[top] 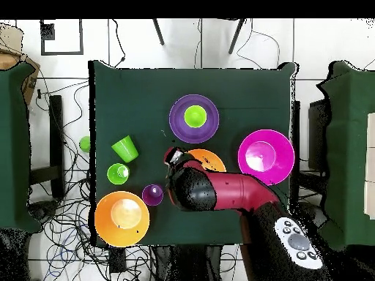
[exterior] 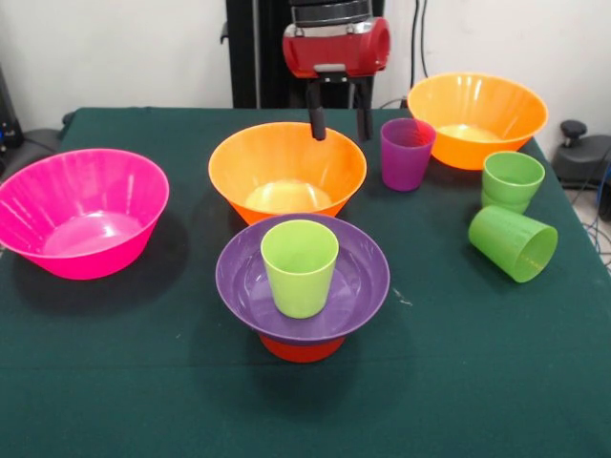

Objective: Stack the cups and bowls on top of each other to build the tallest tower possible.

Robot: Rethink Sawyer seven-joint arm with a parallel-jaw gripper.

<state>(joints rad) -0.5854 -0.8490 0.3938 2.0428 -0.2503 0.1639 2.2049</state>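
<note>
Gripper (exterior: pixel 338 122) open, empty, above right-hand rim of orange bowl (exterior: pixel 287 170) | tower (exterior: pixel 302 286) stands just in front | advice: grasp rim firmly, lift straight, avoid purple cup (exterior: pixel 407 153)

No readable text, label, brand, number or sign is showing on anything in either view.

Bright even indoor light, soft shadows under the pink bowl (exterior: pixel 81 212), glossy highlights inside bowls, focus crisp
</note>
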